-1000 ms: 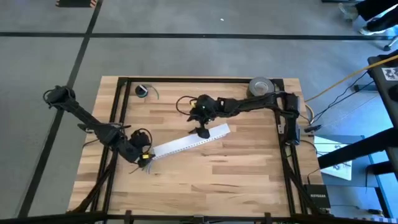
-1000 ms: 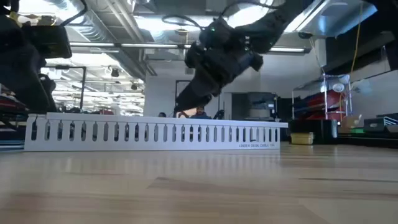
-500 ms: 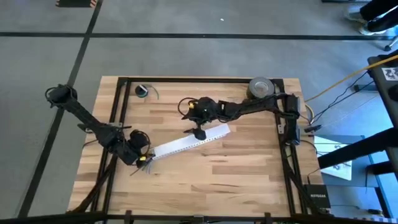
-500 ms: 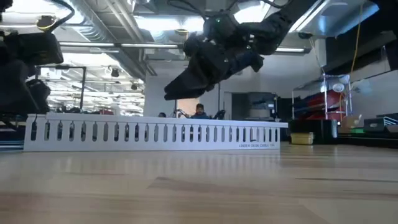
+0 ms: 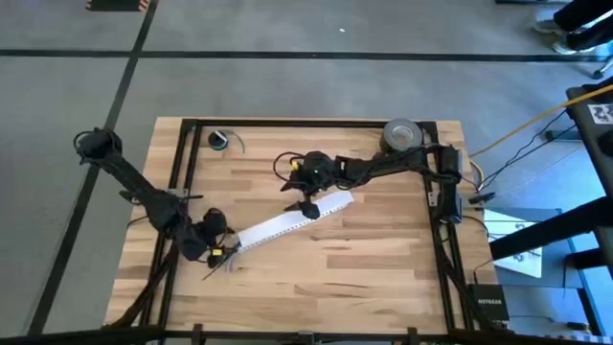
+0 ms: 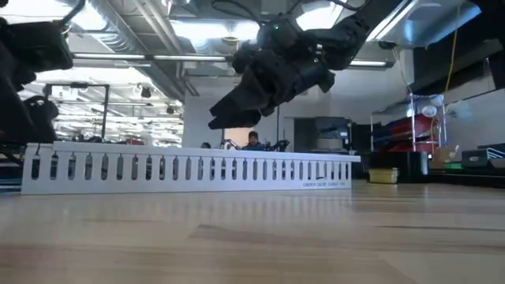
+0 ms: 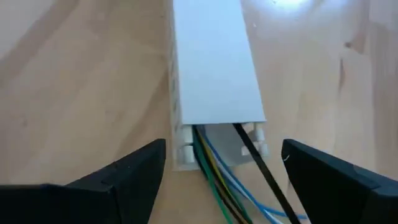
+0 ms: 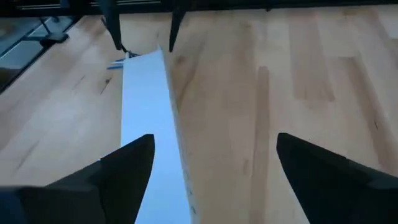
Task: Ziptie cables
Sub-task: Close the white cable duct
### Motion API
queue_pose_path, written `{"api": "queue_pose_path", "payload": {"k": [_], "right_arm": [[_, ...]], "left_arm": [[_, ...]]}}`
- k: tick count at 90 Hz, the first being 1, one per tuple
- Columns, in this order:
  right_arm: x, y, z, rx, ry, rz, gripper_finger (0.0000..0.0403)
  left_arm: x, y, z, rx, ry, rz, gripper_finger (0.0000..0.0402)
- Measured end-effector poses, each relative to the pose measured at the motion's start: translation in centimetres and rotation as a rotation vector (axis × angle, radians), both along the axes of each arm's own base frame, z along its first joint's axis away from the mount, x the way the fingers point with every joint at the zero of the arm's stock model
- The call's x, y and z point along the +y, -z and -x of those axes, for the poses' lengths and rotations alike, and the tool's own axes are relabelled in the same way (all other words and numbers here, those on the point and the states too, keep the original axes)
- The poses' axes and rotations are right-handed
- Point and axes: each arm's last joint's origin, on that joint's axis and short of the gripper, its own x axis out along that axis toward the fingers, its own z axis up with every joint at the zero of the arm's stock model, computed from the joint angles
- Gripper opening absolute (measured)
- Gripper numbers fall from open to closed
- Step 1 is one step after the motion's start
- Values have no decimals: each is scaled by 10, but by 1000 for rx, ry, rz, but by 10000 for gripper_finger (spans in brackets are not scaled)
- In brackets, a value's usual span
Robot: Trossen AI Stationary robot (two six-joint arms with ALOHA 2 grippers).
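While the left gripper sits low near the table's left front, its fingers spread wide apart and holding nothing, the cables lie just ahead of it: green, yellow and blue wires running out of the near end of the white slotted cable duct. A thin black strip, most likely the ziptie, comes out of the same opening beside them, crossing the wires at a slant. Whether strip and wires touch inside the duct is hidden.

Further right, the duct lies diagonally across the wooden table. Above its far end hangs the right gripper, also spread open and empty, with the duct's lid directly below its fingers in its own wrist view.

Judging by this, the step in hand is getting hold of the wire ends and the ziptie at the duct's mouth; nothing is bound yet. The next move probably calls for the left fingers to close around the bunched wires without pinching the strip, while the right arm steadies the duct.
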Motion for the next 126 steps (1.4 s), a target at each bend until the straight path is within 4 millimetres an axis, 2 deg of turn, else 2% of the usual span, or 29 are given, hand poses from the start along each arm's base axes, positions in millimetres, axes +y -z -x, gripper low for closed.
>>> {"api": "queue_pose_path", "payload": {"k": [13,27,43,50,66,86,101,118,126], "right_arm": [[11,0,-1,-1,-27,-3,350],[33,12,-4,36,-83,-1,352],[51,11,-5,23,-109,67,345],[55,11,-5,20,-104,78,343],[57,12,-5,27,-95,87,342],[56,10,-6,3,-71,104,342],[55,12,-6,26,-49,121,342],[55,12,-5,26,-50,146,342],[54,12,-6,14,-51,166,342]], "left_arm": [[-6,1,5,8,-5,45,305],[-13,9,3,37,-48,87,305],[-20,9,1,135,-37,-33,305],[-21,7,4,126,-50,-85,305],[-30,7,17,1,-87,-106,305],[-29,27,28,-8,-122,-118,305],[-29,29,26,-9,-111,-138,305],[-42,23,19,-57,26,-114,305],[-36,24,15,-61,-1,-174,305]]}}
